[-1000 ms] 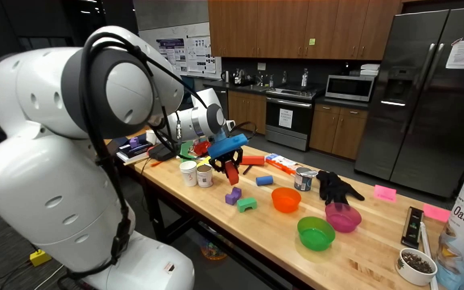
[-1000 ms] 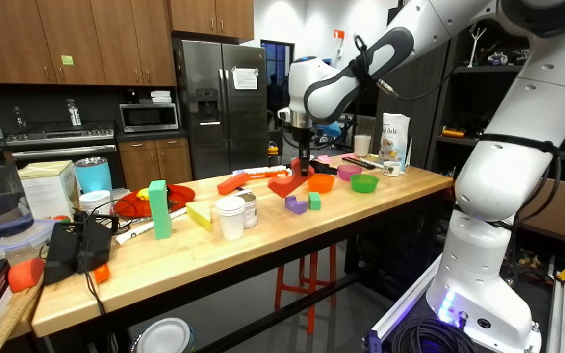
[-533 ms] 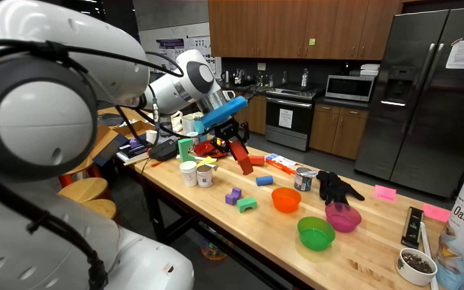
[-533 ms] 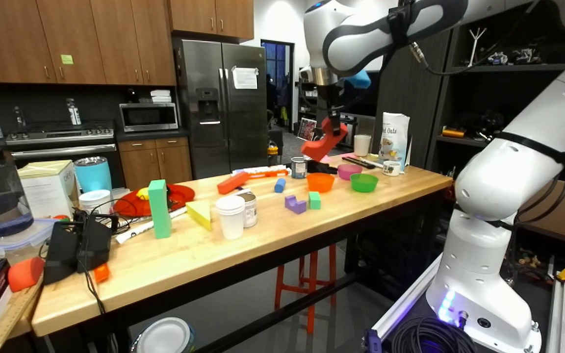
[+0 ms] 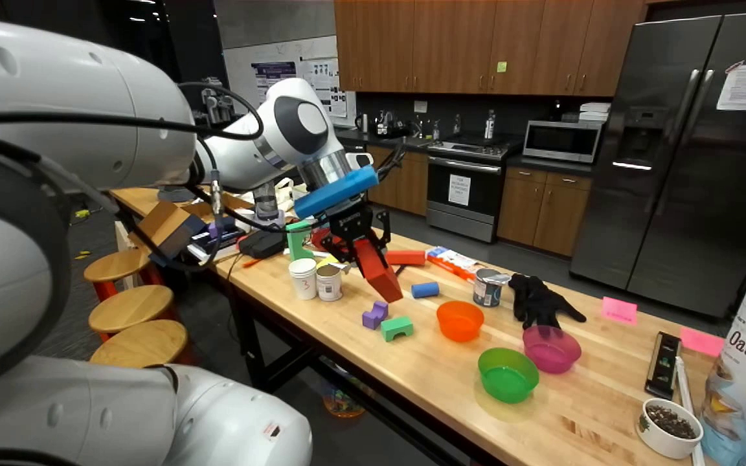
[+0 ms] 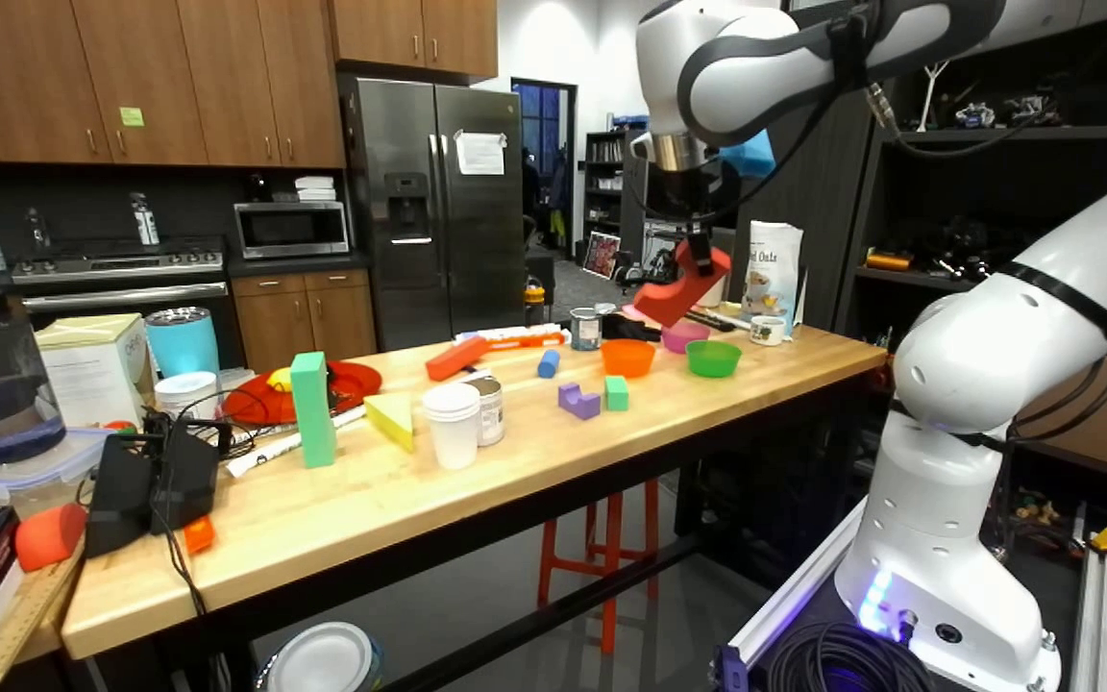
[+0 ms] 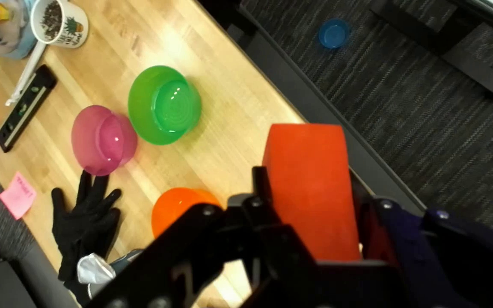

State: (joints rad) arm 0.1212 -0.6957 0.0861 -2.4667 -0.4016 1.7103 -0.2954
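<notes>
My gripper is shut on a red block, with a finger on either side of it. In an exterior view the block shows a notched, curved outline and hangs tilted in the air above the table. Its lower end points down and away from the gripper in an exterior view. On the tabletop below lie a purple notched block, a green arch block and a blue cylinder. An orange bowl is partly hidden behind the gripper in the wrist view.
A green bowl, a pink bowl, an opened can and a black glove stand or lie farther along the table. Paper cups, a tall green block and a yellow wedge occupy the opposite end.
The gripper has carried the red block rightward and higher in an exterior view, uncovering the blue cylinder and can there. The arm has swung along with it; the table objects stay where they were.
</notes>
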